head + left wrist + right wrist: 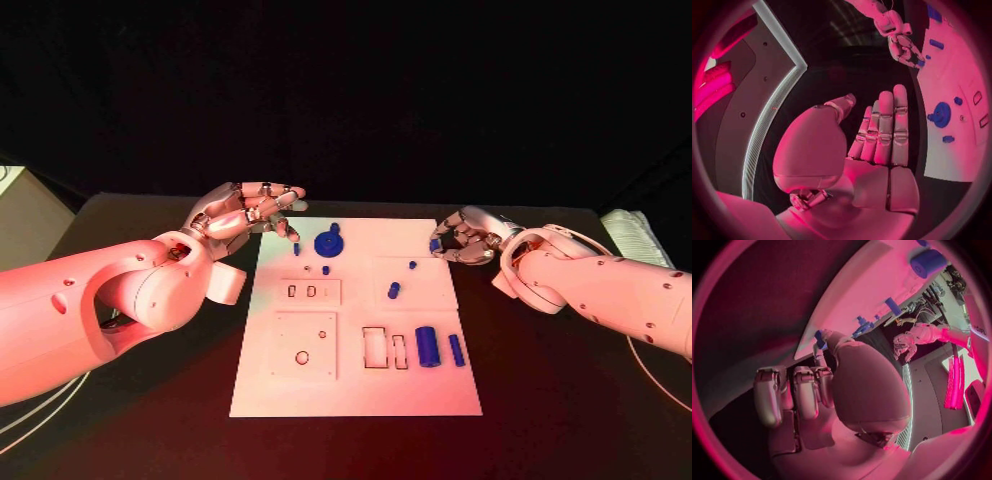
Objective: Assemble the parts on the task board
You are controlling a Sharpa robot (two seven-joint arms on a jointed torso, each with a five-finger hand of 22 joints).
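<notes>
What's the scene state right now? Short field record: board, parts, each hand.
board: white task board, flat at the table's middle
parts: blue round disc near the far edge; large blue cylinder and slim blue bar lying at the near right
left hand: left hand over the board's far left corner, holds nothing
right hand: right hand at the far right edge, pinches a small blue part

Blue parts [427, 345] scattered on white task board [356, 395]
</notes>
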